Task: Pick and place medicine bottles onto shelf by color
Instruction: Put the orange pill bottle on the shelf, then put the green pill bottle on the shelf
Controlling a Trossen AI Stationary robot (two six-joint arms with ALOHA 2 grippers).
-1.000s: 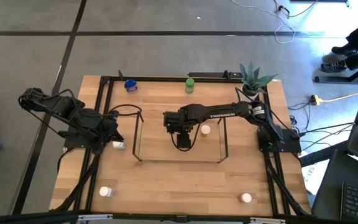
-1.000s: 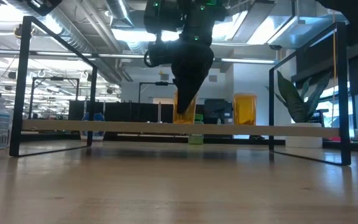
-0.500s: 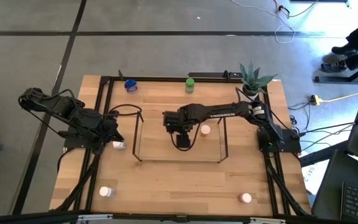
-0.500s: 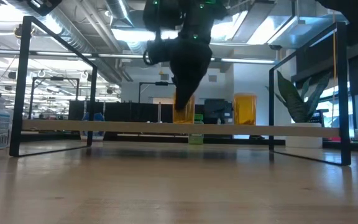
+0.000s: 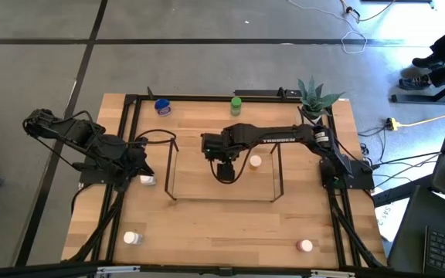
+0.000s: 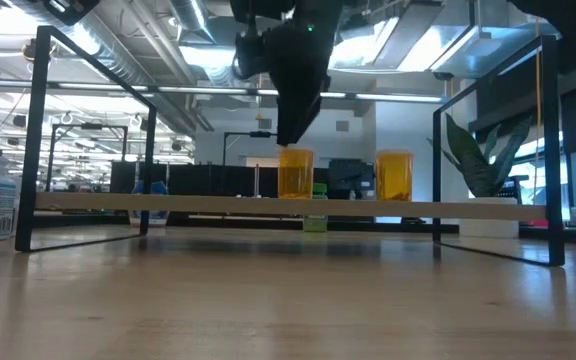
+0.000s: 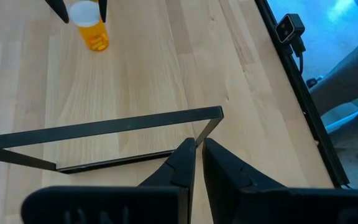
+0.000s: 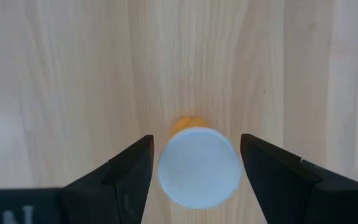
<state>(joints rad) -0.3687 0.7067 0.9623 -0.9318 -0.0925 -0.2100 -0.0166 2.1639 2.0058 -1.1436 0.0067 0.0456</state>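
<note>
Light wood table (image 5: 207, 224) edged by black frame, grey concrete floor around; ceiling pipes and lamps beyond in low view. Low dark wire shelf (image 5: 173, 166) with pale board mid-table. Right gripper (image 5: 224, 171) above shelf, pointing down, fingers (image 8: 126, 171) spread wide, clear of white-capped orange pill bottle (image 8: 199, 167) standing upright on board directly below; second orange bottle (image 6: 394, 176) near it. Left gripper (image 7: 197, 163) at shelf's left end, fingers nearly together, holding nothing. Other bottles scattered on table: blue-capped (image 5: 161, 106), green-capped (image 5: 236, 103).
</note>
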